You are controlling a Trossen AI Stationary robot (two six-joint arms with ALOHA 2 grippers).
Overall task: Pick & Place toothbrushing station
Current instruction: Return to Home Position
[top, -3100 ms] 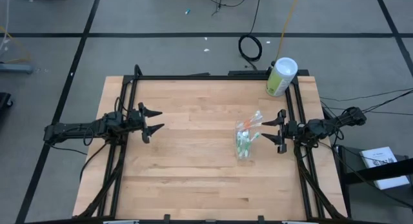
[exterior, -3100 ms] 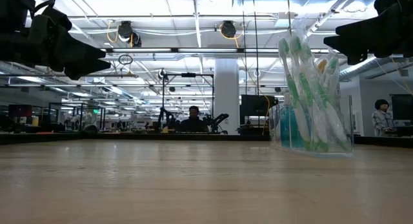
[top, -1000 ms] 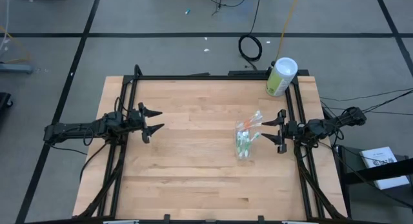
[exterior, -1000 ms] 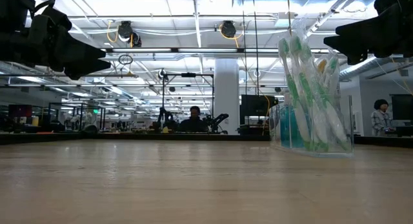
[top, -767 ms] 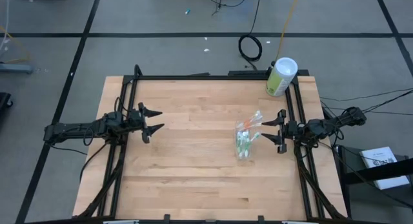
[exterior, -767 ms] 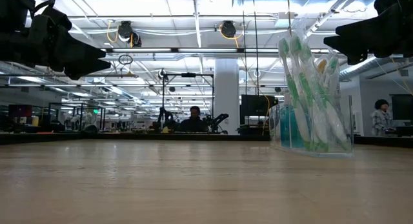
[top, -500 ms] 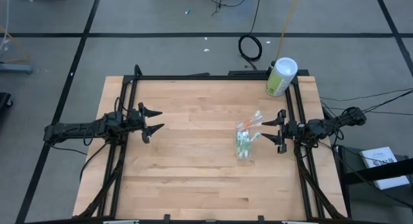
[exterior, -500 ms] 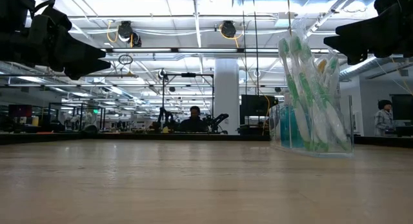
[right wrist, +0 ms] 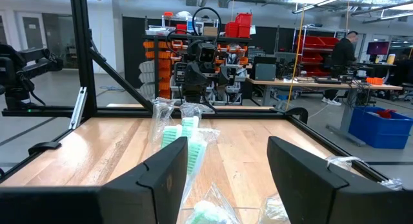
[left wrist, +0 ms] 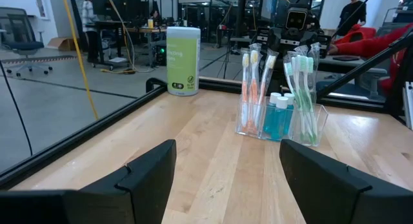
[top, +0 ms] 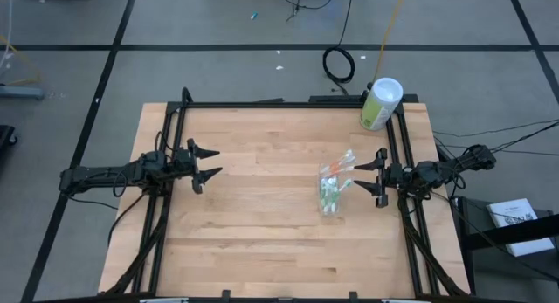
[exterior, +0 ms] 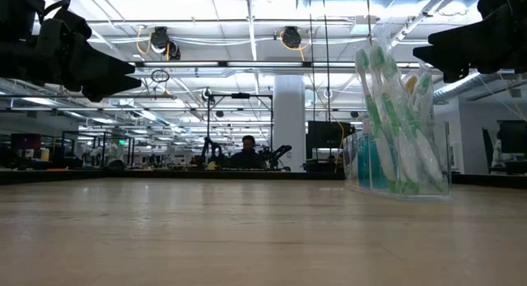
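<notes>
The toothbrushing station [top: 330, 191] stands upright just beside the right gripper [top: 357, 176], spread empty like the left gripper [top: 214, 162] across the table [top: 262, 251].

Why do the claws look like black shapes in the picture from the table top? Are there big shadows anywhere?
Low view: the bright ceiling lights shine from behind, so the left claw and right claw show only as dark shapes, while the clear organizer lets the light through. High view: the light is even, with no strong shadows on the table.
</notes>
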